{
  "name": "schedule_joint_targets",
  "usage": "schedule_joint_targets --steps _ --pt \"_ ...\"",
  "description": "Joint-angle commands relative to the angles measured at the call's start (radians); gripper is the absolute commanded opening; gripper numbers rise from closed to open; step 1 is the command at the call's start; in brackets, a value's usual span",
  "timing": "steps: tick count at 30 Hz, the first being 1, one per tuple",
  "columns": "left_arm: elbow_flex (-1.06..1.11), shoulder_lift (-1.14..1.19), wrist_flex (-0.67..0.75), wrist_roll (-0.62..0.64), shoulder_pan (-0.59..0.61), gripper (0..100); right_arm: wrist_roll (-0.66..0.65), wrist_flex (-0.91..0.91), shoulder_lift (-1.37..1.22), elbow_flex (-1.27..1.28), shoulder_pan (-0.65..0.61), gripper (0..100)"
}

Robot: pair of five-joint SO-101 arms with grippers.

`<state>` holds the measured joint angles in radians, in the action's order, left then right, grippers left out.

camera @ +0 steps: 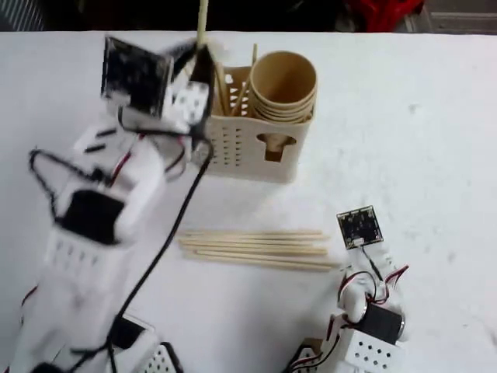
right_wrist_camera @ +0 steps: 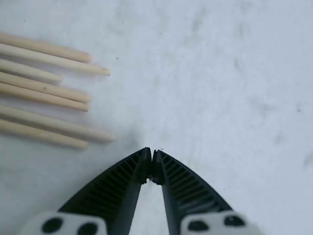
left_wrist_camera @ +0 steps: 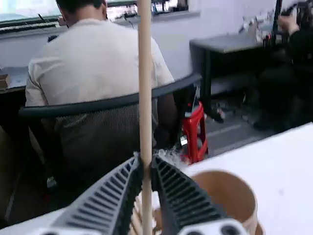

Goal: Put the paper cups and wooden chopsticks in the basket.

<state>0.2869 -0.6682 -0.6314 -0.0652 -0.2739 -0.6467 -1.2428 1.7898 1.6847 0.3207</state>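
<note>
cups [camera: 283, 81] sit in the basket [camera: 241, 151], a chopstick [left_wrist_camera: 145, 73] upright over it. more chopsticks [camera: 256, 249] lie on the worktop [camera: 435, 140] before it.

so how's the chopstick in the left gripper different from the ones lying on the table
The held chopstick stands upright, clamped in the left gripper at the basket; the loose chopsticks lie flat on the table in front of it. The held chopstick is a single stick; the loose chopsticks are several, side by side. Both are thin, pale wood.
</note>
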Motion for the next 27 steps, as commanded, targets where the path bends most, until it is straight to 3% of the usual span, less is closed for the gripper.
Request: schedule_joint_targets --steps 1,4,15,21,27 --pt "-0.048 0.162 0.327 0.083 0.031 2 -0.005 -0.004 0.008 0.006 0.005 1.5" --pt "-0.048 0.254 0.397 0.084 0.03 2 -0.005 -0.004 0.008 0.006 0.005 1.5" --pt "-0.035 0.351 0.399 0.084 0.031 2 -0.005 -0.004 0.008 0.006 0.005 1.5" --pt "-0.046 0.349 0.327 0.086 0.033 9 -0.005 -0.004 0.008 0.006 0.005 1.5" --pt "-0.037 0.262 0.262 0.086 0.054 4 -0.005 -0.004 0.008 0.006 0.005 1.5"
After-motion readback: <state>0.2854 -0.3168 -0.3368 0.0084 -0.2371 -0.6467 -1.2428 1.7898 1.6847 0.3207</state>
